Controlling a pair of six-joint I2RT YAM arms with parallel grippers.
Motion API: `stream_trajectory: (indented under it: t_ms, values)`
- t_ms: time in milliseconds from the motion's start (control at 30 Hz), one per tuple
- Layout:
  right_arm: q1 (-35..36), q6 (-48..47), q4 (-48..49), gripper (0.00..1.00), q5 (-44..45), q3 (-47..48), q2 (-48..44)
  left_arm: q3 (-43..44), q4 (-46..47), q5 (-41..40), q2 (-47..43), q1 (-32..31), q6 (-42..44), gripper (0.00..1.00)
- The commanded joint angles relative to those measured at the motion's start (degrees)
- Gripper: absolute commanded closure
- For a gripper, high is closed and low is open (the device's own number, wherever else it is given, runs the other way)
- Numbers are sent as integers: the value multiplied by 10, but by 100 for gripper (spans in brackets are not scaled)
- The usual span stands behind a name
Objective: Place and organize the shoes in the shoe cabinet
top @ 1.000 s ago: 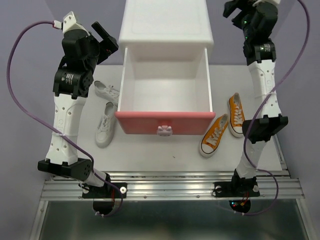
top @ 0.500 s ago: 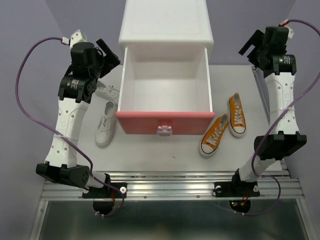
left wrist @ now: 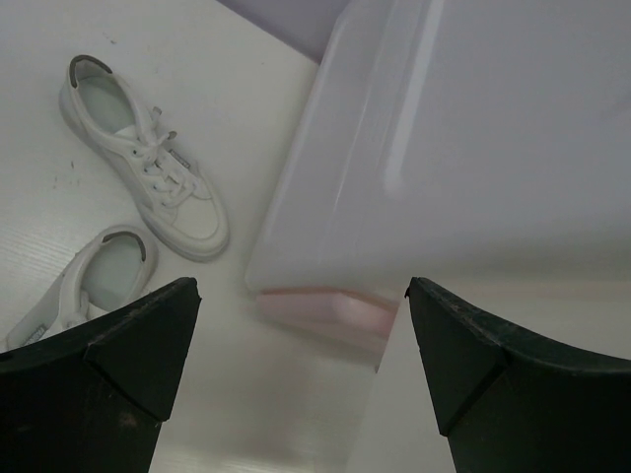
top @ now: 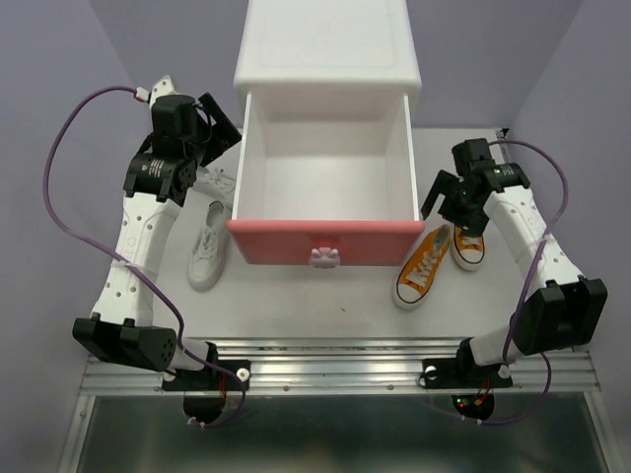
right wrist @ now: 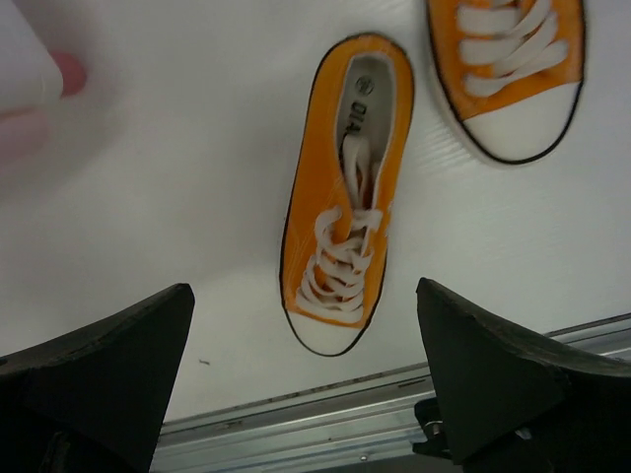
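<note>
Left gripper [top: 213,120]: we see it in the upper left of the top view, beside the cabinet's left wall. In the left wrist view [left wrist: 301,379] its two dark fingers are spread wide and hold nothing.

White sneakers: both lie on the table [top: 296,296] left of the drawer. One [top: 209,246] points its toe toward the bottom of the frame. The other [top: 213,181] lies above it, partly under the arm.

Shoe cabinet [top: 327,44]: it stands at top centre of the top view. We see its pink-fronted drawer [top: 325,241] pulled out toward the arms, with a white bunny knob [top: 324,257] on the front.

Orange sneakers: both rest on the table right of the drawer front, one [top: 422,266] angled, its mate [top: 468,244] just beside it.

Right gripper [top: 452,210]: it hangs over the orange pair at centre right. In the right wrist view [right wrist: 306,389] its fingers stand wide apart with one orange sneaker [right wrist: 345,246] below and between them, untouched.
</note>
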Motion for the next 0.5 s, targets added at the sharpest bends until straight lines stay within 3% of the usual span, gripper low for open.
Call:
stream_trajectory:
  t_ms: [0,167,467]
  values:
    - [43,43,-3,0,-2,-39,-24,-19,10,6,-33,5,8,1]
    - [48,71,44,0,-18,-104,-22,-44,10,5,-51,4,0,1]
    - [48,39,105,0,-15,-126,45,-59,0,13,-57,4,-8,1]
